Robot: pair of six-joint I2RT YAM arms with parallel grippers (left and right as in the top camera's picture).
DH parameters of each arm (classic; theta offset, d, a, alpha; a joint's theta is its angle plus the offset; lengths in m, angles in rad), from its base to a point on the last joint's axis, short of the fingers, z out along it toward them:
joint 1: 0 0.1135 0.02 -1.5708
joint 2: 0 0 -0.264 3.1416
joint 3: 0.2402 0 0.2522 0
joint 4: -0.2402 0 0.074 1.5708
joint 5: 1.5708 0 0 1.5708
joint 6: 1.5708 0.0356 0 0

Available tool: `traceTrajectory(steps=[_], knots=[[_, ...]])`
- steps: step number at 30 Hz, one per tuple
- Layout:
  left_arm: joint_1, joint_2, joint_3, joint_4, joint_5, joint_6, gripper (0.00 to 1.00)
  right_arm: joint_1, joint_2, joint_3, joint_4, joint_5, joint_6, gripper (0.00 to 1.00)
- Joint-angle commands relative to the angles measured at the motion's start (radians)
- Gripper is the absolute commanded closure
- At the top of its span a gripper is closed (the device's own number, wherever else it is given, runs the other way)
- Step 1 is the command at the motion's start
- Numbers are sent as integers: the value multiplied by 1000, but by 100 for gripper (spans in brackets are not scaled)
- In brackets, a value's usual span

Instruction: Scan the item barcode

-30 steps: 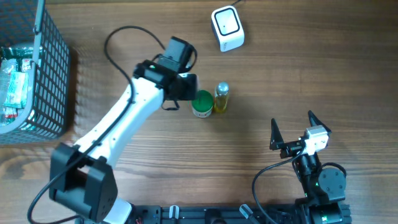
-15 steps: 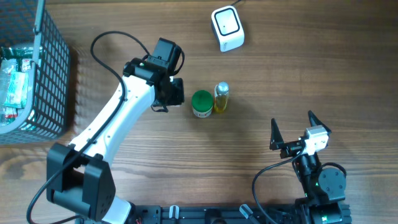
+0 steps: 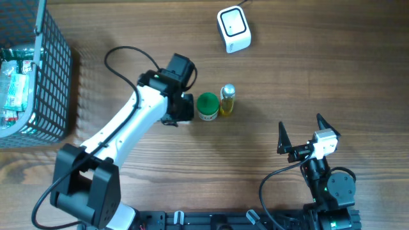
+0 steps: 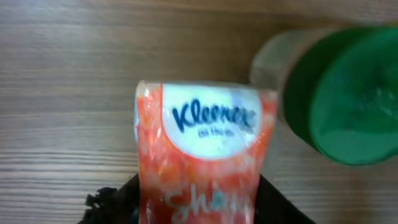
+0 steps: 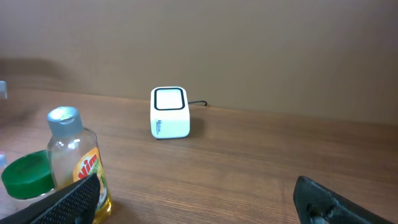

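Beside the green-lidded jar (image 4: 348, 93), left jaws pinch the orange Kleenex tissue pack (image 4: 202, 155), right jaws gape; best lift clear of the jar

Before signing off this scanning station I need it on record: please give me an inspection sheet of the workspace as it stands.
Surface: wooden table, no spills seen.
Job's things: white barcode scanner at the far edge; Kleenex pack between the left gripper's fingers, away from the scanner.
Clutter: green-lidded jar touching a yellow dish-soap bottle; wire basket at left, packets inside.
Grippers: left gripper beside the jar, grip on the pack unclear; right gripper open, holding nothing.
Cables: black loop on the left arm; scanner lead running back.
Surroundings: plain brown wall; nothing else seen.
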Motion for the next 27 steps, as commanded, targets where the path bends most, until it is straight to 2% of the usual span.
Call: traceTrajectory(steps=[1,2,3,6,7,10,14,17,22,23,25,27], knots=[[-37,-10,-16,-2,-8,-68,50,-4,-3,-1,3,9,2,0],[-43,-10,-16,-5,-19,-81,48,-4,-3,-1,3,9,2,0],[-48,-10,-16,-5,-19,-82,38,-4,-3,-1,3,9,2,0],[-56,-10,-16,-5,-19,-81,34,-4,-3,-1,3,9,2,0],[-58,-10,-16,-5,-18,-82,35,-4,-3,-1,3,9,2,0],[-58,-11,-16,-7,-14,-84,48,-4,-3,-1,3,9,2,1],[-31,-24,14,-10,-40,-74,48,-4,-3,-1,3,9,2,0],[20,-48,96,-26,-142,-64,49,-4,-3,-1,3,9,2,0],[115,-109,303,-22,-357,66,49,-4,-3,-1,3,9,2,1],[143,-121,361,1,-399,128,50,-4,-3,-1,3,9,2,0],[203,-137,455,58,-420,248,49,-4,-3,-1,3,9,2,0],[270,-141,535,104,-419,314,42,-4,-3,-1,3,9,2,0]])
